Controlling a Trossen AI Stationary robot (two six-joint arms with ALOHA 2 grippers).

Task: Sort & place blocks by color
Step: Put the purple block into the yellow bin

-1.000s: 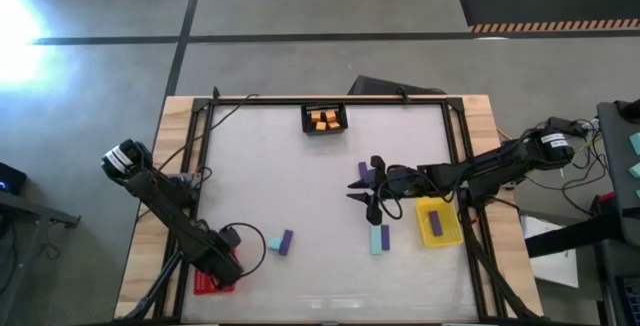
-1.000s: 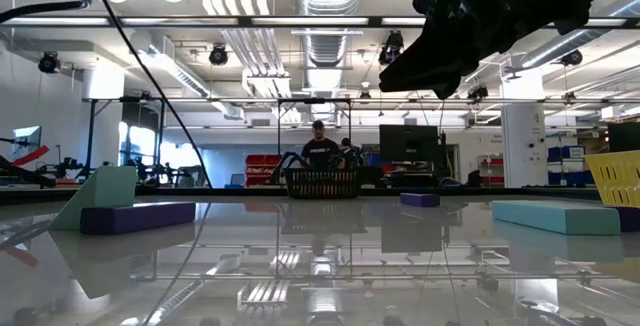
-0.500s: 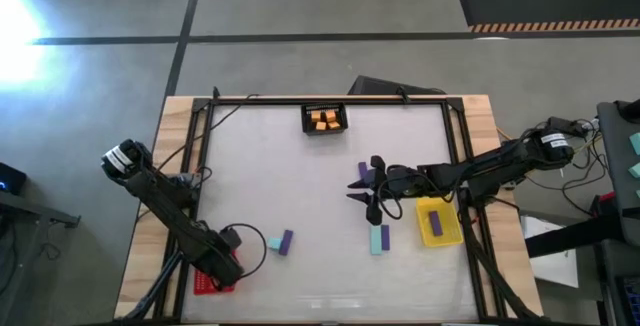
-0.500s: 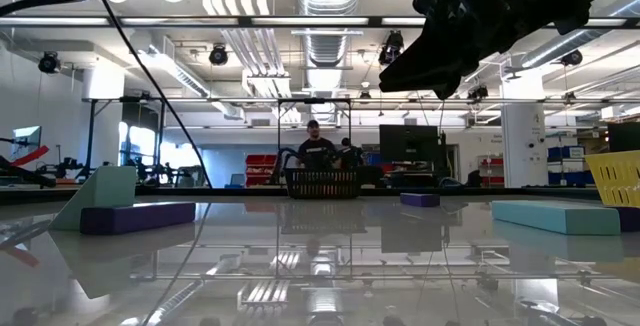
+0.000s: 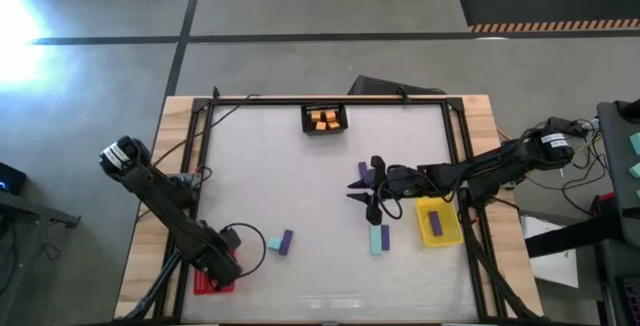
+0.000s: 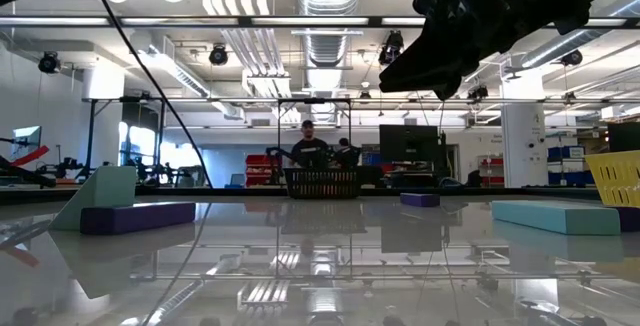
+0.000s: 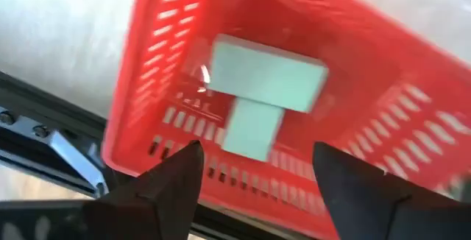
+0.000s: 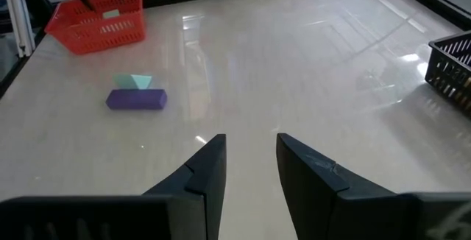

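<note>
My left gripper (image 7: 257,177) hangs open above the red tray (image 7: 154,93) at the table's near left corner (image 5: 205,284), fingers pointing down. Two mint blocks (image 7: 268,74) (image 7: 250,129) lie in a T shape on the tray's floor, clear of the fingers. My right gripper (image 8: 250,159) hovers open over the table's middle right (image 5: 370,188), holding nothing. A purple block (image 5: 286,241) rests flat on the table against a mint block (image 5: 272,243). Another mint block (image 5: 378,238) and a purple one (image 5: 363,173) also lie on the table.
A black tray (image 5: 325,119) with orange blocks stands at the far edge. A yellow tray (image 5: 448,234) at the right holds a purple block (image 5: 434,224). A black frame (image 5: 330,101) runs round the table. Bare tabletop lies between the arms. A person (image 6: 308,146) stands far behind.
</note>
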